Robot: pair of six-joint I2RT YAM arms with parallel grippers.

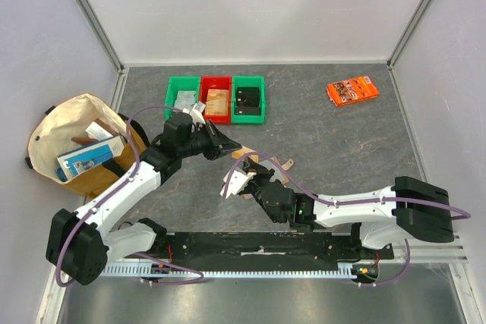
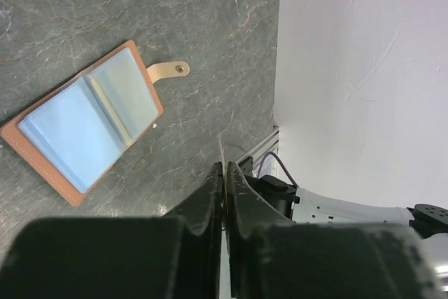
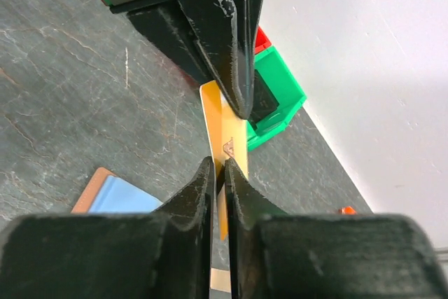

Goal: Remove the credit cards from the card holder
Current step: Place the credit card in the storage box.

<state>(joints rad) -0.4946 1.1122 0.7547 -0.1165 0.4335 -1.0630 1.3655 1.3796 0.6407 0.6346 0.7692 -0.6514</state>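
Card (image 3: 225, 146) pinched from two ends

Right gripper (image 3: 221, 167) has its fingers narrow on the tan card, which stands on its edge. Left gripper (image 2: 224, 170) seems to clamp the same card from 12 o'clock in the right wrist view, with its fingers almost together. Card holder (image 2: 87, 131) lies open and flat on the table (image 2: 210, 19), at 10 o'clock from the left fingers, with the light blue panels up.

Card (image 3: 225, 138) held up, card holder (image 2: 84, 127) open
The tan card, on edge, is pinched by left hand (image 2: 224, 169) and right hand (image 3: 218, 167); the brown card holder lies flat below them, blue panels up.
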